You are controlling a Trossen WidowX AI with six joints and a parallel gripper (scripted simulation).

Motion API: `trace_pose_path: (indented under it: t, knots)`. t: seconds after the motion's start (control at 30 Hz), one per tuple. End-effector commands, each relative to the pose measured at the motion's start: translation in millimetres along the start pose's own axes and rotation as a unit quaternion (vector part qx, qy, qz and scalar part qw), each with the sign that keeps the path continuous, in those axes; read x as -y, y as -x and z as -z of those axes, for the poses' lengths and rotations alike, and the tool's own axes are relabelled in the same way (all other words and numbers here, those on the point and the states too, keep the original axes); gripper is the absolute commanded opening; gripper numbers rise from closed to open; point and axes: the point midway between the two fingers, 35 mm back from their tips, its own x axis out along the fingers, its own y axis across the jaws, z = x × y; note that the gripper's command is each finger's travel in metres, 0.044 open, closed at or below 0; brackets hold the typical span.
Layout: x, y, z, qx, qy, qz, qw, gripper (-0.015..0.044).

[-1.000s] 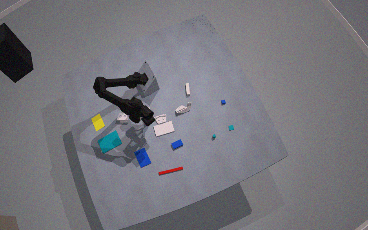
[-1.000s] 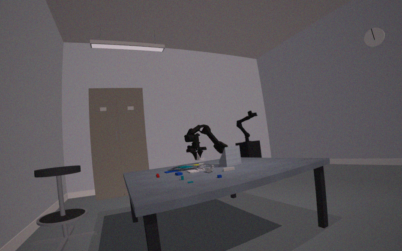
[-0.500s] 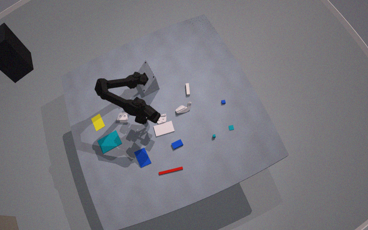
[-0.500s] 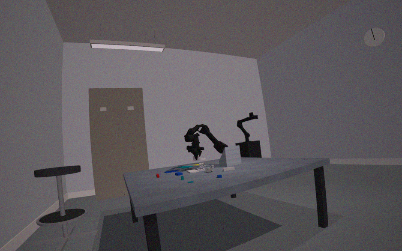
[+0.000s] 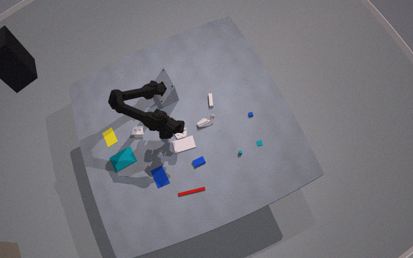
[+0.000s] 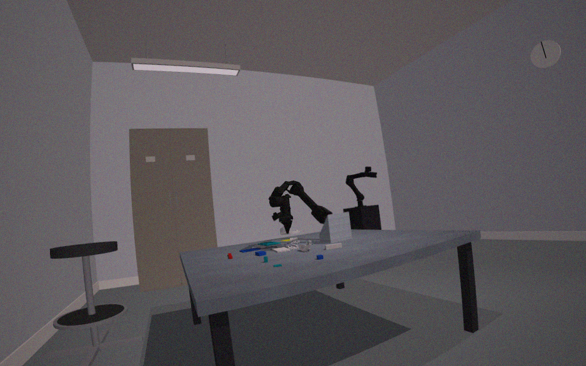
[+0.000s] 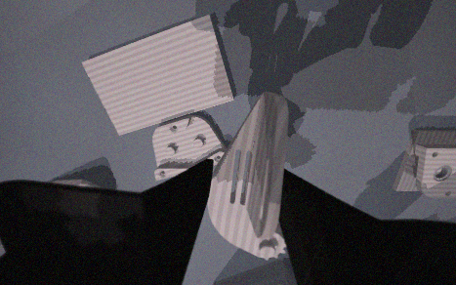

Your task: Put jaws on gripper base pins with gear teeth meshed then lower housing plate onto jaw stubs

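Note:
My gripper [image 6: 287,230] [image 7: 242,170] is shut on one white jaw [image 7: 228,207], its gear teeth at the bottom of the wrist view. It hangs above the table; the top camera sees only the arm over it. The other white jaw [image 5: 204,123] [image 6: 303,248] lies on the table to the right. A flat white part with two round features [image 5: 180,134] [image 7: 185,134] is partly hidden by the jaw and finger. A blockier white part with two round features [image 5: 137,130] [image 7: 455,168] stands left of the arm's hand in the top view. I cannot tell surely which is base or housing plate.
A plain white block [image 5: 184,144] [image 7: 157,73] lies beside the flat part. A white bar [image 5: 210,100] lies farther back. Around them are a blue block [image 5: 198,161], a blue plate [image 5: 160,177], a teal piece [image 5: 123,159], a yellow plate [image 5: 109,137] and a red bar [image 5: 191,191].

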Motion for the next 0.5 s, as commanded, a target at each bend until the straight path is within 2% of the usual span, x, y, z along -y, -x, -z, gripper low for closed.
trace_pose_path:
  t: [0.0,0.23,0.47]
  knots:
    - [-7.1,0.4,0.3,0.0,0.053,-0.003,0.999,0.0134]
    - [-16.2,0.0,2.1,0.0,0.136,-0.002,0.991,0.0134]
    - [-17.1,0.0,2.3,0.0,0.145,-0.002,0.989,0.0134]
